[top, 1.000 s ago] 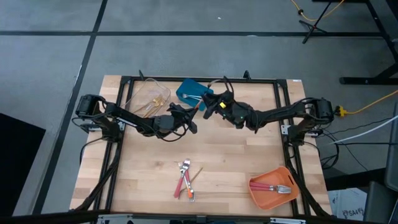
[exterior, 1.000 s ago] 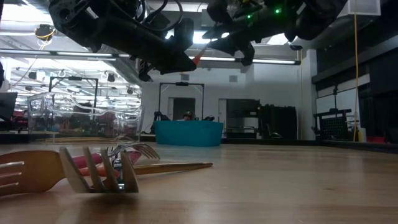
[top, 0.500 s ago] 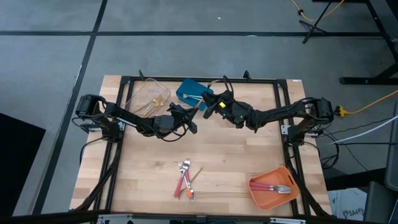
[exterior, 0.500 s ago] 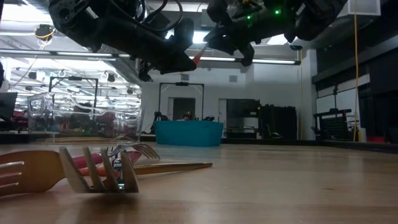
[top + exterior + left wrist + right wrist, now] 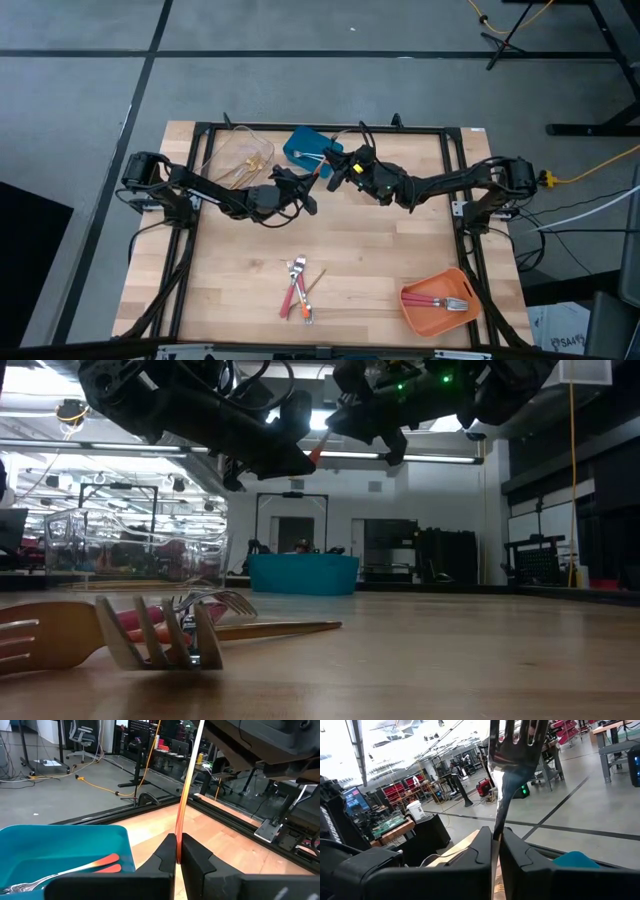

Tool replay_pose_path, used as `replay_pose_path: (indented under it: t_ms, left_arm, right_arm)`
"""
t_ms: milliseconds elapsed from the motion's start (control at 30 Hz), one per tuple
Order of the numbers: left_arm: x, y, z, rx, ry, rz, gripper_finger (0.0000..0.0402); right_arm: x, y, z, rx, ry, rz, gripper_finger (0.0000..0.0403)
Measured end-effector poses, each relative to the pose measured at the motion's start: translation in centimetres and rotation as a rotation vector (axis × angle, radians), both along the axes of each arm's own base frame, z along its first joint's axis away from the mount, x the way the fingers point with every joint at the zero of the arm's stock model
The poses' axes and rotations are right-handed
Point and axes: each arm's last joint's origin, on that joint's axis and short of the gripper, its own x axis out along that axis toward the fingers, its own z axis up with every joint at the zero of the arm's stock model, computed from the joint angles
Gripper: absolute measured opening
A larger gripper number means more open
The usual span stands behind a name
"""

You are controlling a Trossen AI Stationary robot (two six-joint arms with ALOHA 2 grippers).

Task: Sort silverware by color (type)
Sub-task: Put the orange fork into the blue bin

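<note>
Both claws meet above the table by the blue bin (image 5: 306, 145): left gripper (image 5: 178, 851) pinches the orange-handled fork (image 5: 184, 800), right gripper (image 5: 496, 842) pinches its silver head.

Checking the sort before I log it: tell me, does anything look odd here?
Both end effectors, left and right, are shut on one orange-handled fork held in the air near the blue bin. Nothing looks spilled or damaged.
</note>
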Motion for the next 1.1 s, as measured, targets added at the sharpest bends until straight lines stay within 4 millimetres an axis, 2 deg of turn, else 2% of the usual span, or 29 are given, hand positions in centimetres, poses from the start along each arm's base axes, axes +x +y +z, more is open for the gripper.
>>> replay_pose_path:
  t_ms: [500,867,1100]
  left_arm:
    - [0.1,-0.1,0.0,0.001,0.005,-0.031,0.0009]
    - [0.1,-0.1,0.0,0.000,0.004,-0.036,0.0069]
    - [0.0,-0.1,-0.3,0.002,0.041,-0.035,0.0072]
  right_arm:
    - [0.0,0.0,0.0,-0.046,0.030,-0.003,0.0002]
    - [0.0,-0.2,-0.1,-0.080,0.058,0.026,0.0001]
    - [0.0,-1.7,-0.3,-0.080,0.075,0.065,0.0000]
